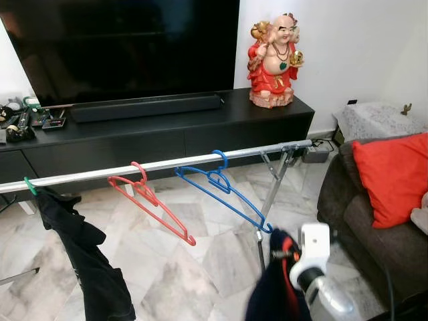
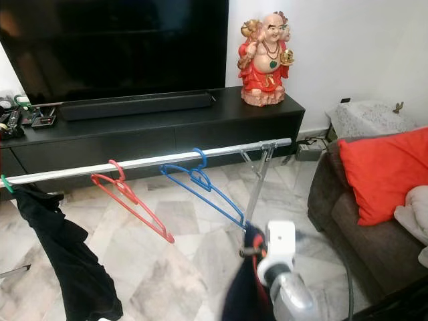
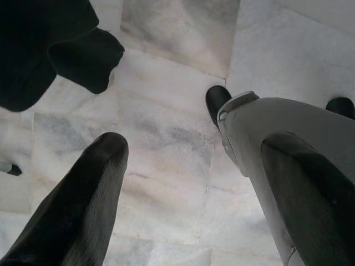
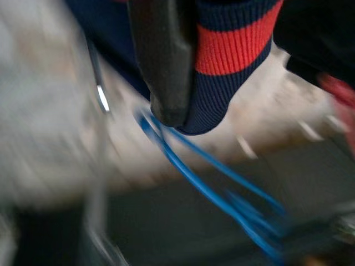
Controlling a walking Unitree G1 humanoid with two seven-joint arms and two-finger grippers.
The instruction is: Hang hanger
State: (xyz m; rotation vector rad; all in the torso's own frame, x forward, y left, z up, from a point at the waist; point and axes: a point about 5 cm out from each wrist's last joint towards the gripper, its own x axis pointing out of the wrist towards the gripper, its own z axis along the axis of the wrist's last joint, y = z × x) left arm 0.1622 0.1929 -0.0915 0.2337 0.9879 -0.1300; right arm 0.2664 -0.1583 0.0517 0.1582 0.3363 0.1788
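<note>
- The navy garment with red stripe [image 1: 275, 287], lower centre-right, is clamped in the right gripper [image 4: 186, 83].
- The rail [image 1: 167, 163] crosses mid-frame above, up-left of that claw; the blue hanger [image 1: 224, 190] hangs nearest.
- The left gripper [image 3: 183, 183] hangs released over the floor.

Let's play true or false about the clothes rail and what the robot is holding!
1. A blue hanger hangs on the metal rail. True.
2. The red hanger lies on the floor. False: it hangs on the rail, left of the blue one.
3. The right tool grips a navy garment with a red stripe. True.
4. The cushion on the sofa is green. False: it is red.
5. A black garment hangs at the rail's left end. True.
</note>
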